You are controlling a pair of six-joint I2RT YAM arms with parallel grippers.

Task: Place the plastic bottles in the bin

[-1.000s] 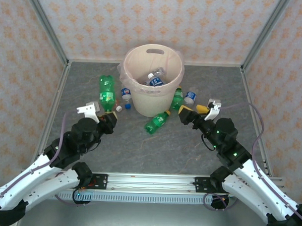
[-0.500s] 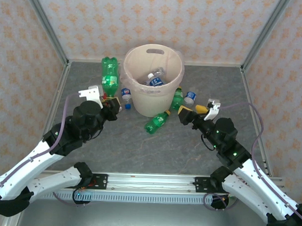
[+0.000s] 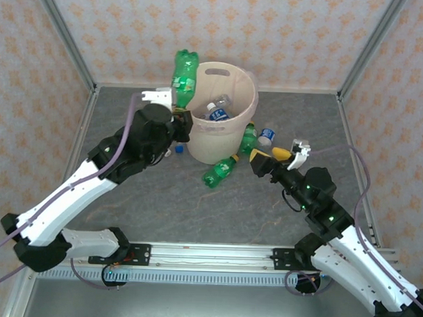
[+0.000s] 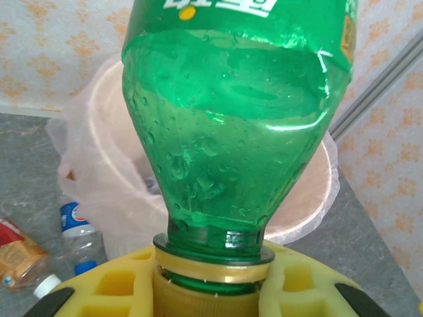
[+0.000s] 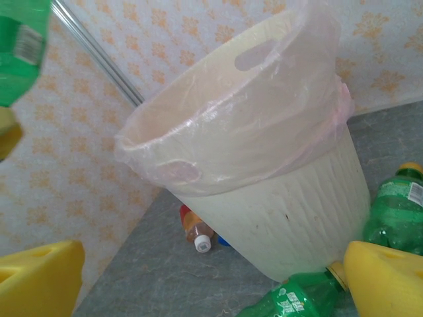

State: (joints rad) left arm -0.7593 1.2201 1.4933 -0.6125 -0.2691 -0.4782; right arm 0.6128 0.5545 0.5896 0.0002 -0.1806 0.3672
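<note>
Left fingers point(image 4: 119, 285): clamped on green plastic bottle point(image 4: 231, 132) by its neck, poised at cream round plastic bin point(image 3: 222, 143) rim for dropping.
Right fingers point(image 5: 41, 277): apart, waiting beside bin.

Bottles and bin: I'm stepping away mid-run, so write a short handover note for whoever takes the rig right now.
Left gripper: shut on the cap end of a large green bottle, held above the bin's left rim, not yet released.
Right gripper: open, empty, right of the bin.
Done: at least one clear blue-labelled bottle lies in the bin.
To do: drop the held one, then collect from the table the front green bottle, the right green bottle, the blue-capped bottle beside it and the orange-red labelled bottle at the bin's base on the left.
</note>
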